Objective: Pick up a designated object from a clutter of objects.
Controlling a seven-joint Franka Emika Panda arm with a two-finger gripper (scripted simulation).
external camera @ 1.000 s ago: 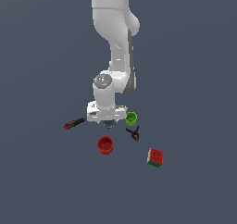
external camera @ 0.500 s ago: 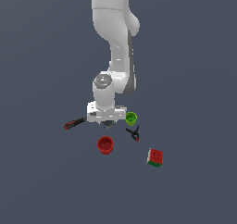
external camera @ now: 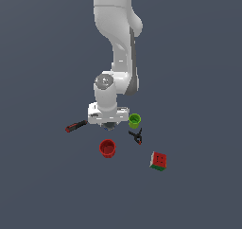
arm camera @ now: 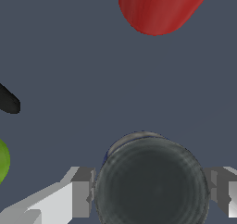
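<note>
Panda arm (external camera: 118,39): white, jointed, descending from above to a low pose over the clutter; wrist housing hides whatever lies directly beneath it in the exterior view.

Gripper (arm camera: 150,190): set low, one grey finger pad (arm camera: 82,192) on each side of the can. Pads appear at or just off the can's wall; contact cannot be confirmed, so whether it is clamped or merely bracketing cannot be told.

Grey can (arm camera: 152,183): the designated object. Squat, round, dark grey with a bluish edge at its far rim, seated between the fingers. In the exterior view only a dark sliver (external camera: 110,126) shows under the hand.

Red cup (external camera: 108,148): upright, open mouth, near the gripper on the viewer's side, apart from the can.

Puzzle cube (external camera: 158,161): red, green and white faces, well apart toward the exterior view's right.

Green cup (external camera: 134,120): just beside the gripper on the exterior view's right.

Red-handled screwdriver (external camera: 75,126): lying flat on the exterior view's left.

Black clamp (external camera: 137,136): below the green cup, smallest item.

Hazards, as judged: smooth curved wall gripped off-centre could squirt out on closing; a low grip on a flat can could slip on lifting; the green cup sits close enough to be nudged.
</note>
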